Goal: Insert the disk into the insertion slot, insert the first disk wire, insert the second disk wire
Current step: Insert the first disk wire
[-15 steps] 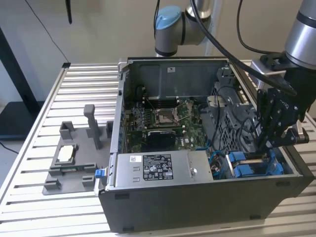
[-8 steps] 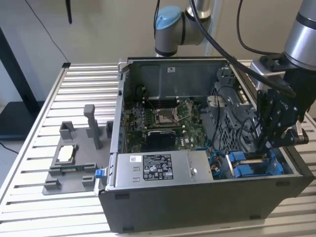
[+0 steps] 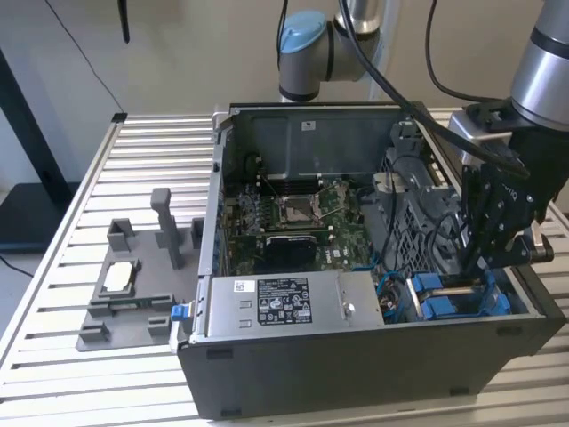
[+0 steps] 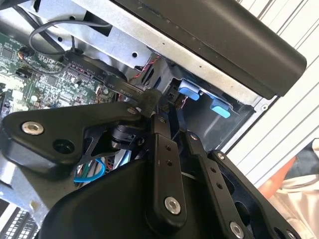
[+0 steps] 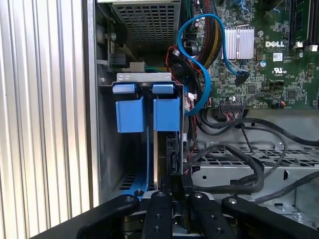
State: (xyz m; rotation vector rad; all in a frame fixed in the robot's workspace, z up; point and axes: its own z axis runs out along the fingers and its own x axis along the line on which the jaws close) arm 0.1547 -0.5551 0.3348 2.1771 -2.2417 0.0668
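slatted aluminium table carries an open black desktop computer case, and the disk, a flat grey metal drive clipped in a bright blue plastic carrier frame, sits seated in the drive bay at the case's corner, directly ahead of the black robot gripper. a second blue carrier tab stands just beside it in the same bay. the gripper reaches down into the bay with its jaws drawn narrow on what looks like a small black plug at the end of a flat black cable; how firmly it pinches cannot be told. past the bay from the gripper, a bright blue looped cable curls against the green motherboard. next to the bay lies the grey power supply box with its pale label. well apart from the gripper, outside the case, a grey plastic fixture holds a small square silver chip.
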